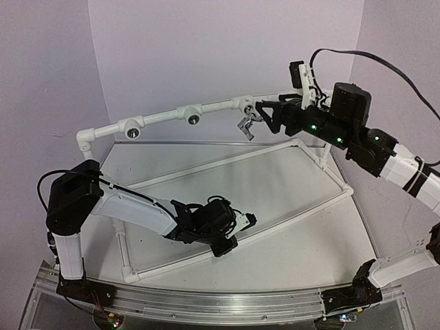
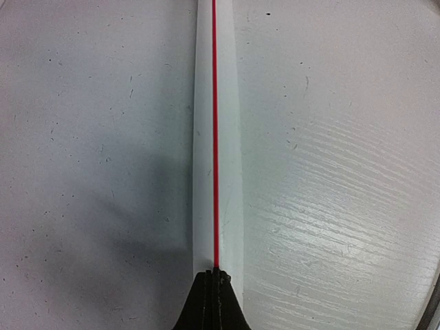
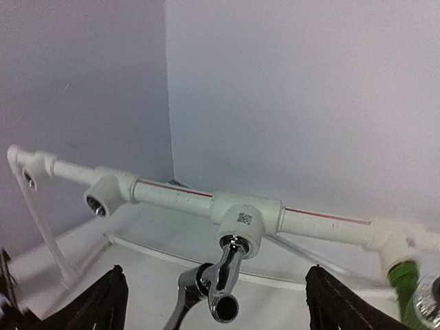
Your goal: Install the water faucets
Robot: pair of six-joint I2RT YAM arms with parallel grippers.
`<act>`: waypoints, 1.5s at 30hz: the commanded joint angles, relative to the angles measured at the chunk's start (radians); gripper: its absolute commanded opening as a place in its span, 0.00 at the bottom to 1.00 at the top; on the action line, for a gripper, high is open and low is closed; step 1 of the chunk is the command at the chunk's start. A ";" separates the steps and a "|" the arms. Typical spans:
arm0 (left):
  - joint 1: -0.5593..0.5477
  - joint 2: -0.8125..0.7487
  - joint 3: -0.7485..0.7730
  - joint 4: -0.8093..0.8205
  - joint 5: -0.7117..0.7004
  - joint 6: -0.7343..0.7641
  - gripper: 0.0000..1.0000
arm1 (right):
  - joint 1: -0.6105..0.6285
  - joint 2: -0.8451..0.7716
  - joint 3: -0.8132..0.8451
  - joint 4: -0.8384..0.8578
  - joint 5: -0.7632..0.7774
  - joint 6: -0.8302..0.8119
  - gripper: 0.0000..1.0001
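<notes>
White table (image 1: 275, 179) carries a white pipe frame (image 1: 84, 139): a flat loop of pipes on the surface, plus a raised top rail (image 1: 165, 117) along the far edge, L corner to R corner. R arm (image 1: 350, 103) comes in from the R edge up to the rail's R end. L arm (image 1: 130, 206) lies low over the near-L part of the table.

R gripper (image 1: 265, 113) (image 3: 214, 269): jaws spread wide, holding nothing. Silver faucet (image 1: 246, 126) (image 3: 227, 282) sits btwn the two fingers w/ a clear gap each side, touching neither. Its stem is seated in the downward socket of a tee (image 3: 244, 216) on the rail, toward the rail's R end. Spout and handle hang below the rail, spout mouth facing the wrist cam. Nothing stands btwn fingers and faucet.

L gripper (image 1: 249, 218) (image 2: 214, 275): jaws fully closed, empty, tips at a floor pipe (image 2: 216, 137) w/ a red line along it, toward the table's near edge and well apart from the silver faucet. Touching the pipe or just above it: can't tell.

Two open chrome-rimmed sockets (image 1: 132, 130) on the rail, L of the silver faucet. Green faucet (image 3: 405, 282) hangs under the next tee toward the rail's R end, partly cut off by the edge of the R wrist view.
</notes>
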 commanded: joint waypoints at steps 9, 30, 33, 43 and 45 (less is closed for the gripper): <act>-0.010 0.093 -0.050 -0.224 0.064 -0.002 0.00 | 0.007 -0.006 0.072 -0.268 0.088 -1.522 0.95; -0.010 0.095 -0.044 -0.230 0.057 -0.007 0.00 | 0.173 0.290 0.002 0.402 0.506 -1.734 0.29; -0.010 0.094 -0.046 -0.230 0.056 -0.003 0.00 | 0.189 0.340 0.033 0.477 0.602 -1.530 0.12; 0.048 0.091 -0.087 -0.260 0.019 -0.026 0.00 | 0.185 0.394 0.129 0.415 0.805 -0.289 0.00; 0.071 0.078 -0.090 -0.263 0.029 -0.039 0.00 | 0.163 0.376 0.132 0.323 0.735 0.032 0.00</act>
